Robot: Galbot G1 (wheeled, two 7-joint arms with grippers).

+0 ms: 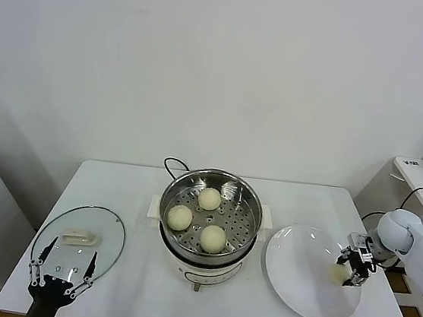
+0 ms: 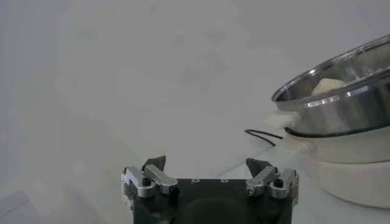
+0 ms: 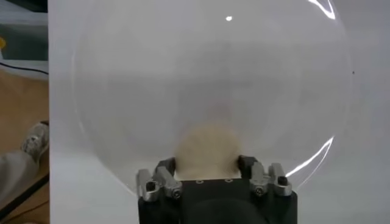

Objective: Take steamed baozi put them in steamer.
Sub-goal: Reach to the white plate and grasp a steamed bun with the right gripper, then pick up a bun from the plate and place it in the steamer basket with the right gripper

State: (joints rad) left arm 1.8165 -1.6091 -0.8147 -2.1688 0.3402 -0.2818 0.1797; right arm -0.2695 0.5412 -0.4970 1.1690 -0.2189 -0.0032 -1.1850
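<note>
A plain white wall [image 1: 207, 66] rises behind a white table [image 1: 135, 295], with a second white desk [image 1: 416, 170] and trailing cables at the room's right side. At the table's centre, toward the back edge, a shiny steel steamer [image 1: 208, 218] sits on its white base, a black cord [image 1: 172, 165] looping behind it; three buns [image 1: 209, 199] rest on its perforated tray. A white plate [image 1: 298, 272] lies near the right edge, and a glass lid [image 1: 80, 239] with a white handle lies near the front left corner. The right gripper [image 1: 351, 275] reaches over the plate's right side, its jaws closing around a fourth bun [image 3: 207, 152], which still sits on the plate. The left gripper [image 1: 61, 271] hangs over the lid at the front left corner, jaws wide apart and holding nothing.
</note>
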